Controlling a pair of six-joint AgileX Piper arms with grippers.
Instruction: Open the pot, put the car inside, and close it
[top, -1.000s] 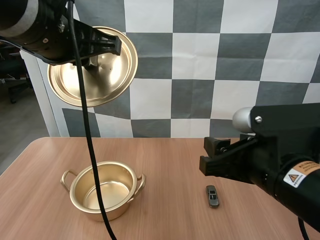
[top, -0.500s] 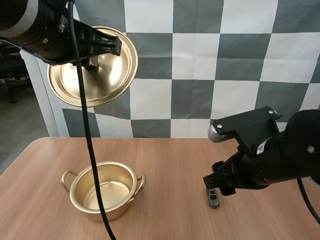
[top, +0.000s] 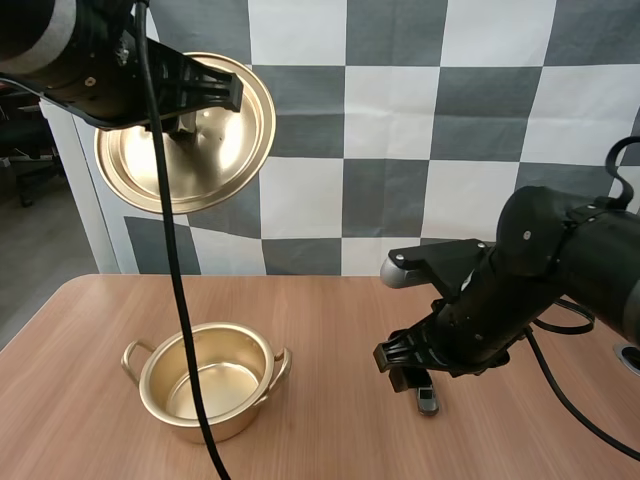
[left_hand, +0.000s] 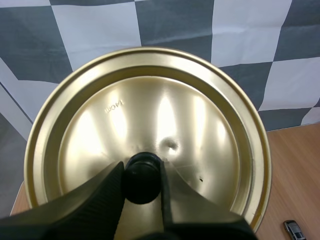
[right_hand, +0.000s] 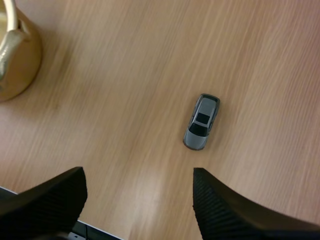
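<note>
High above the table's left side, my left gripper (top: 182, 122) is shut on the black knob (left_hand: 142, 172) of the gold lid (top: 215, 150), whose shiny top (left_hand: 165, 110) faces the camera. Below it the gold pot (top: 245, 412) stands open and empty on the wooden table. A small grey toy car (top: 428, 400) lies on the table to the right of the pot. My right gripper (top: 410, 372) hovers low just over the car, open. In the right wrist view the car (right_hand: 201, 122) lies a little ahead of the gripper (right_hand: 137, 182), with the pot's handle (right_hand: 12, 35) off to the side.
The wooden table (top: 330, 320) is bare around the car and between car and pot. The table's right end lies under my right arm.
My right arm has swung down and left, bringing its gripper from well above the table to just over the car. The left arm and lid have not moved.
</note>
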